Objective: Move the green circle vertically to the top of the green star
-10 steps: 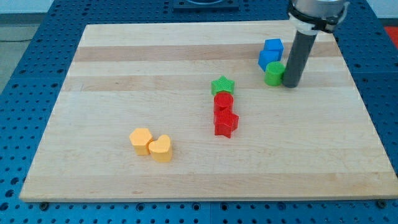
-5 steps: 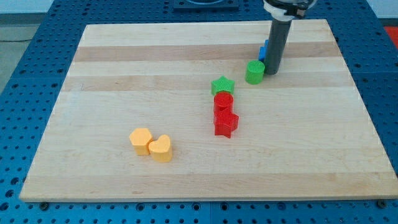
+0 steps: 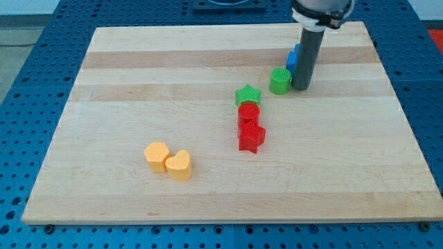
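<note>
Camera view: one wooden board (image 3: 138, 76), read from the bottom up.
Star: green star (image 3: 247, 95) sits mid-board, atop a red column.
Circle: green circle (image 3: 280, 81) lies up and right of the star, near but apart.
Tip: tip (image 3: 300, 87) touches the circle's right side; pushing left suits.
Jaws: none; a bare rod holding nothing.

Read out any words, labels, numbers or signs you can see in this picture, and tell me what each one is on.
There are none: no text, number or sign shows on the wooden board, on the green circle, green star, red blocks, yellow blocks or blue block, or on the rod above my tip.
</note>
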Controlling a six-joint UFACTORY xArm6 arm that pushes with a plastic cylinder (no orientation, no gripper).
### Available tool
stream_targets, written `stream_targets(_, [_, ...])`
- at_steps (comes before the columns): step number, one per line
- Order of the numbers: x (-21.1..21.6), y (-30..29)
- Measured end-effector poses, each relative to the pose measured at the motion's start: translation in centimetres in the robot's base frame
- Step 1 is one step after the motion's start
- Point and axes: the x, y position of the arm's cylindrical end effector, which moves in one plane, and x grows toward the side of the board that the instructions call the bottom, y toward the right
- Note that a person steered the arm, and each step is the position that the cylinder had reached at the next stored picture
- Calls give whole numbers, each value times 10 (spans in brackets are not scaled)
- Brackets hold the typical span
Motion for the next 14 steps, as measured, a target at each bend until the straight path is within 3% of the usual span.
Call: stream_targets(14, [11,-48])
